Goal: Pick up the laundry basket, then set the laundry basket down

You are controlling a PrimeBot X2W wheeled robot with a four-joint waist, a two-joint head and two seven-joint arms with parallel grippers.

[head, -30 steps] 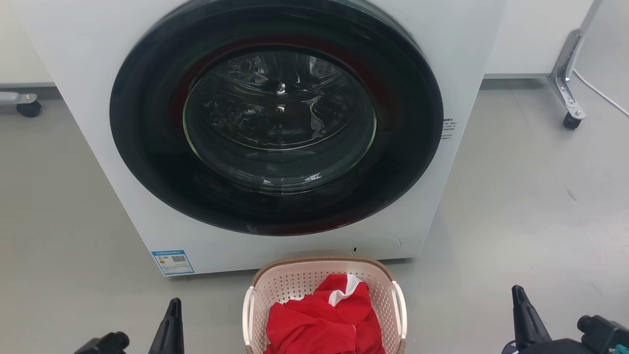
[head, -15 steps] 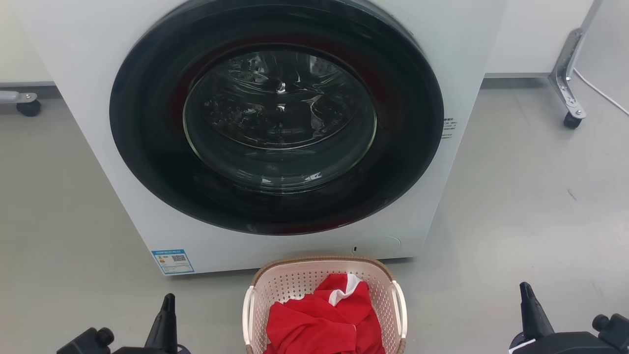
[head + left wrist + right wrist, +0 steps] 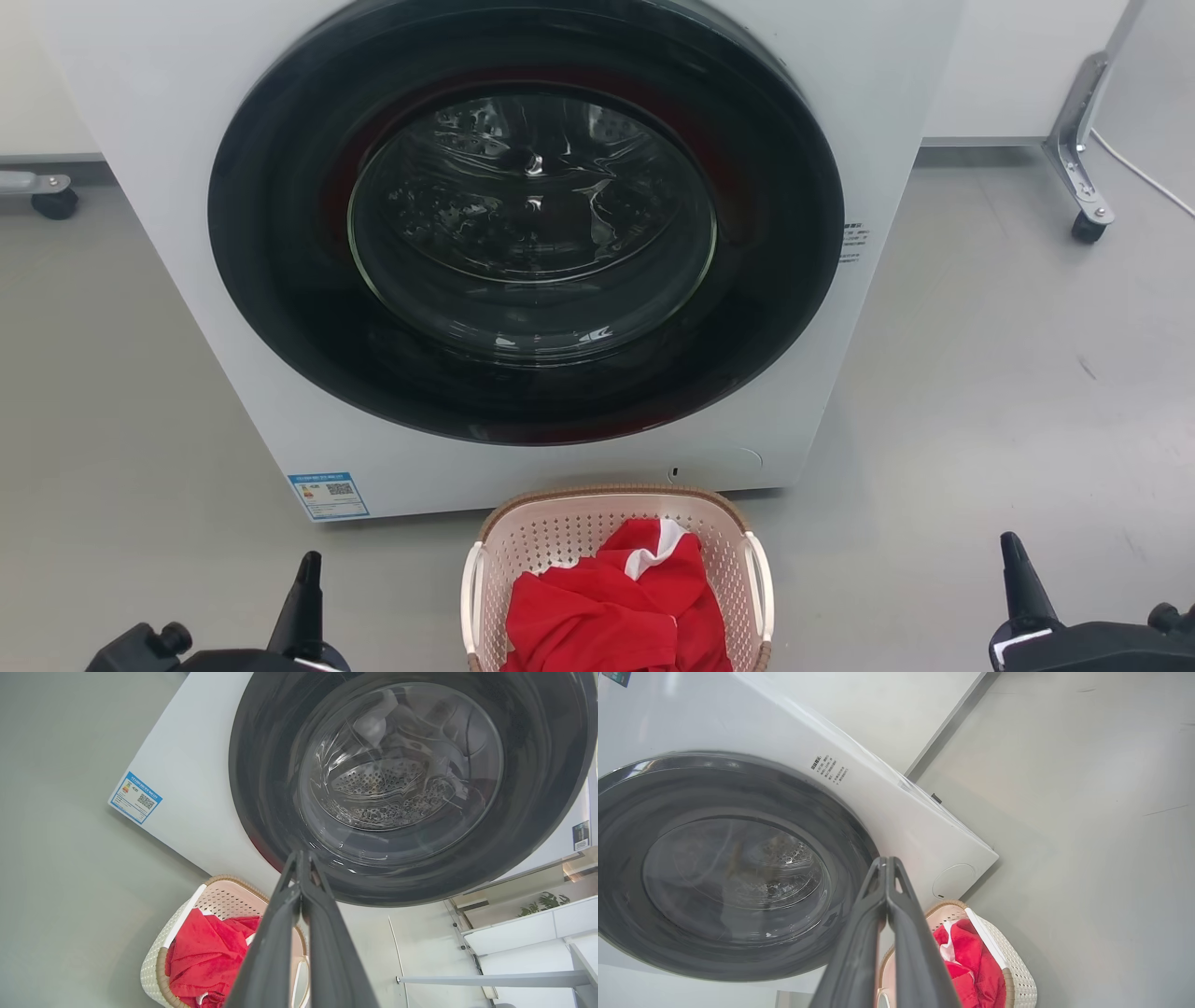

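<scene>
Laundry basket (image 3: 560,541) before washer (image 3: 532,233)

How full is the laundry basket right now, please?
Partly full: a crumpled red garment with a white patch lies inside the laundry basket, and the perforated far wall shows bare above it.

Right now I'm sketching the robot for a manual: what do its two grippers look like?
Both are matte dark grey to black. The left gripper and the right gripper each have two long fingers tapering to a narrow point. In the head view, a small white strip marks the right gripper's base.
</scene>
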